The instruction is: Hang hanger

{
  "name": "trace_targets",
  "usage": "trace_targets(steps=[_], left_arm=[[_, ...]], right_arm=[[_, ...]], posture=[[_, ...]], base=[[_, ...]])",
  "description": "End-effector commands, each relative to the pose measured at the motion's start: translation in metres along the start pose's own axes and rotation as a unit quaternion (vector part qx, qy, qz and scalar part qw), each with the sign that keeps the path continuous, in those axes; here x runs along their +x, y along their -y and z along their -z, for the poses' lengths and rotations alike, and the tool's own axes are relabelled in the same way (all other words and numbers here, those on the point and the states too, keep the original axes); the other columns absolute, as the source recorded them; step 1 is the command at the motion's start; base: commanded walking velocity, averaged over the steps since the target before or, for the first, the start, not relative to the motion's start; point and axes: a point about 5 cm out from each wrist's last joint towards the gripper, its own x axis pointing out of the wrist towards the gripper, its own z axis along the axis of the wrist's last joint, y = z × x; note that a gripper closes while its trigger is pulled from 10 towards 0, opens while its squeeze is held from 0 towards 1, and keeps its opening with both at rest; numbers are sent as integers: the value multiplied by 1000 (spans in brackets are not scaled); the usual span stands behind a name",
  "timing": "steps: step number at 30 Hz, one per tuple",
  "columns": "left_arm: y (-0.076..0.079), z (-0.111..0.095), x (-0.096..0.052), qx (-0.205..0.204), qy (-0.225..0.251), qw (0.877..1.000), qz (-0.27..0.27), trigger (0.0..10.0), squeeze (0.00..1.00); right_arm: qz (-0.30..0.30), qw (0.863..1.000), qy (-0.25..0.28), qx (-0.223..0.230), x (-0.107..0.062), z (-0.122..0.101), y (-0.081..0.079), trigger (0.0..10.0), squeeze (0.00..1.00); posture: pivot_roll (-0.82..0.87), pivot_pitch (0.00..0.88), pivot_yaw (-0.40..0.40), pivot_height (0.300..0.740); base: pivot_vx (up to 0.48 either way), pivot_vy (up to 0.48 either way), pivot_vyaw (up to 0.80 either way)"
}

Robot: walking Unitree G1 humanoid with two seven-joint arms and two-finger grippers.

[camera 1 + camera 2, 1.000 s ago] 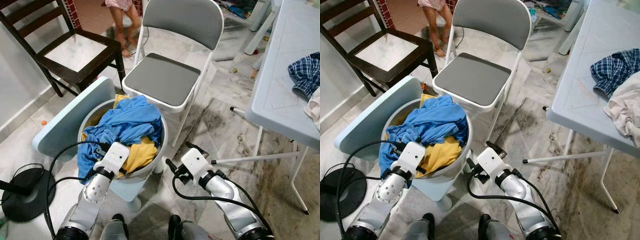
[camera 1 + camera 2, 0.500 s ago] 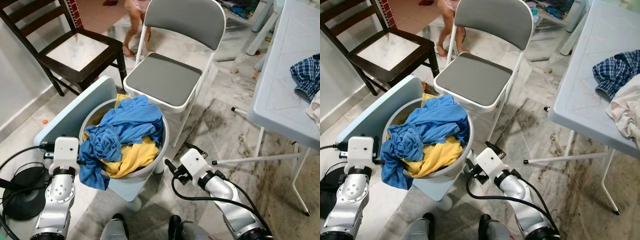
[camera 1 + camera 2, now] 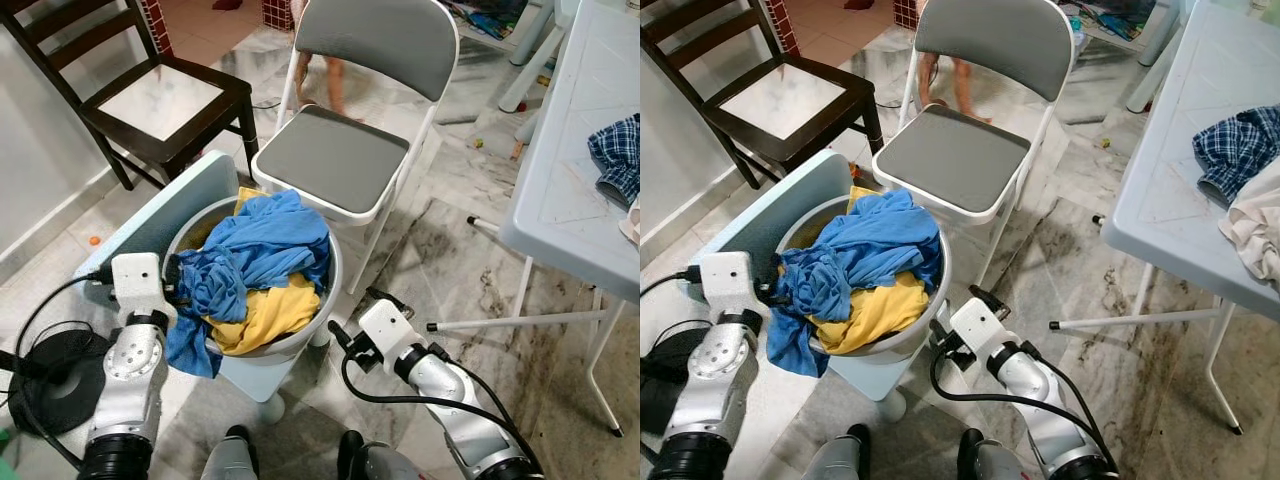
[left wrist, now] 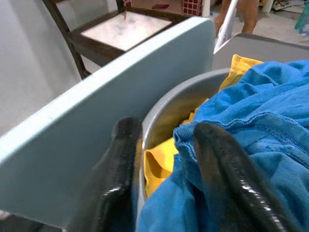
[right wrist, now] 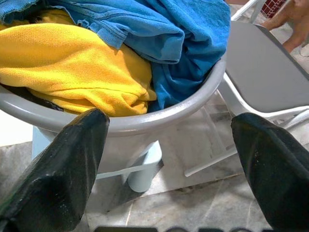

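Note:
A grey laundry basket (image 3: 303, 339) stands on a pale blue seat in front of me, heaped with a blue garment (image 3: 265, 235) over a yellow one (image 3: 268, 310). Part of the blue cloth hangs over the basket's left rim. My left gripper (image 3: 175, 283) is at that left rim; in the left wrist view the gripper (image 4: 166, 140) is open, one finger (image 4: 120, 150) outside the rim and the other on the blue cloth. My right gripper (image 3: 358, 315) hovers low by the basket's front right side, and in the right wrist view it (image 5: 166, 125) is wide open and holds nothing.
A pale blue board (image 3: 150, 220) leans on the basket's left side. Behind the basket stand a grey folding chair (image 3: 335, 160) and a dark wooden chair (image 3: 160, 100). A person's legs (image 3: 325, 85) show behind the folding chair. A light table (image 3: 560, 190) with plaid cloth (image 3: 615, 155) is on the right.
My left gripper has swung from on top of the clothes to the basket's left rim. The person behind the chair walked to the right. The right arm has hardly moved.

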Motion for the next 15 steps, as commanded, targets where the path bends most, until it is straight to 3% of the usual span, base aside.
trace_targets(steps=[1, 3, 8, 9, 10, 11, 12, 15], left_arm=[[-1, 8, -1, -15, -28, 999, -5, 10000, 1000], [3, 9, 5, -52, -50, 997, -6, 10000, 1000], [6, 10, 11, -76, -67, 995, -10, 10000, 1000], [8, 10, 12, -83, -69, 994, -6, 10000, 757], [9, 9, 14, -88, -72, 993, -2, 10000, 757], [11, 9, 15, -91, -76, 993, 3, 10000, 278], [12, 9, 16, -97, -81, 992, 8, 10000, 0], [19, 12, 18, -108, -101, 989, 30, 10000, 0]], right_arm=[[-1, 1000, -6, 2, -3, 4, -2, 10000, 0], [-2, 1000, -6, 1, -4, 4, -2, 10000, 0], [0, 1000, -5, 0, -4, 4, -1, 10000, 0], [1, 1000, -6, 0, -4, 4, -1, 10000, 0], [1, 1000, -6, 0, -4, 4, -1, 10000, 0], [2, 1000, -6, 0, -5, 4, 0, 10000, 0], [3, 1000, -6, 0, -5, 4, 0, 10000, 0], [5, 1000, -7, 1, -6, 5, -1, 10000, 0]], posture=[[182, 260, -33, 740], [179, 261, -36, 740], [171, 260, -36, 740], [171, 260, -36, 740], [171, 260, -36, 740], [166, 260, -33, 740], [165, 261, -32, 740], [160, 261, -27, 740]], base=[[0, 0, 0], [0, 0, 0], [0, 0, 0], [0, 0, 0], [0, 0, 0], [0, 0, 0], [0, 0, 0], [0, 0, 0]])
